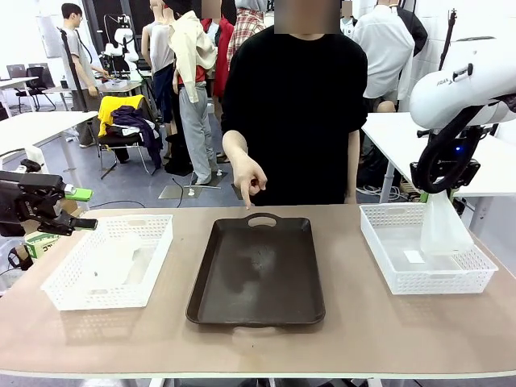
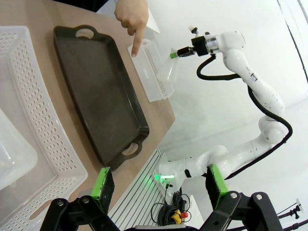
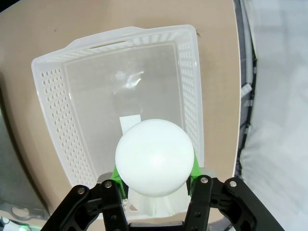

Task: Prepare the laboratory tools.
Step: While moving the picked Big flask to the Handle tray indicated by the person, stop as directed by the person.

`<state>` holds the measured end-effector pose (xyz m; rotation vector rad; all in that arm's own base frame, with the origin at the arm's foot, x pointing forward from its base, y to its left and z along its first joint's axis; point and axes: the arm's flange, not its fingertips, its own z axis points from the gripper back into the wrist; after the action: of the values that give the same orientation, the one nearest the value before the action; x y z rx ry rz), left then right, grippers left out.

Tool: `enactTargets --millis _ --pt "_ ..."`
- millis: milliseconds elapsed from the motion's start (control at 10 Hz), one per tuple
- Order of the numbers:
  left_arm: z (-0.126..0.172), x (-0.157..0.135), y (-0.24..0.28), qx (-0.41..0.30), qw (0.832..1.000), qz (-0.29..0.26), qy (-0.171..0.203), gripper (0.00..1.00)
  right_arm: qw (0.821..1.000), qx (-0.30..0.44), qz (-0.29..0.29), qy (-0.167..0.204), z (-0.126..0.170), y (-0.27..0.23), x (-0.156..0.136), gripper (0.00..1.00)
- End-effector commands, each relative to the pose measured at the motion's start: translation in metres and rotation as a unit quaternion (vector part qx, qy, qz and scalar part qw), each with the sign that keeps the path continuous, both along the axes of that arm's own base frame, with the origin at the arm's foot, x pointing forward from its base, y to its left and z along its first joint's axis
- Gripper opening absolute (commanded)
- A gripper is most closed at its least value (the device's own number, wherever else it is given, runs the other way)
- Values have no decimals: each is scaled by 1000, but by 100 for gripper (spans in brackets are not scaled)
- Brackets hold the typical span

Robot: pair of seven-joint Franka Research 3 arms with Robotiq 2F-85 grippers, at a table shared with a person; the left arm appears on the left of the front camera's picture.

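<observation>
STEP: flask to tray | right end effector pinches flask neck above basket right of tray | left end effector spread | NEXT: likely lower it upright onto tray

Two frosted-white conical flasks: one upright flask and one lying flask, the second only a faint shape inside a basket. Two white lattice baskets: one left basket and one right basket. One dark brown tray with two handles. One table. Two white robot arms, each ending in one gripper: one left gripper and one right gripper, each with two green-padded fingers. One person stands at the table, showing one hand with one finger extended.
</observation>
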<state>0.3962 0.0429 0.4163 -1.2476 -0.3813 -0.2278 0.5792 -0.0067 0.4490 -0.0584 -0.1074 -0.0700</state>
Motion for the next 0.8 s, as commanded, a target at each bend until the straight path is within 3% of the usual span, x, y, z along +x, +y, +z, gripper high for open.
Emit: enactTargets --millis 0,200,400,700 --pt "1 0 0 -13 1000 2 -7 100 1000 0 0 -2 1 0 4 0" --pt "1 0 0 -13 1000 2 -7 100 1000 0 0 1 -1 0 0 0" --pt "1 0 0 -13 1000 2 -7 100 999 -17 38 5 20 21 3 0" --pt "1 0 0 -13 1000 2 -7 100 992 -37 118 -6 81 61 12 0"
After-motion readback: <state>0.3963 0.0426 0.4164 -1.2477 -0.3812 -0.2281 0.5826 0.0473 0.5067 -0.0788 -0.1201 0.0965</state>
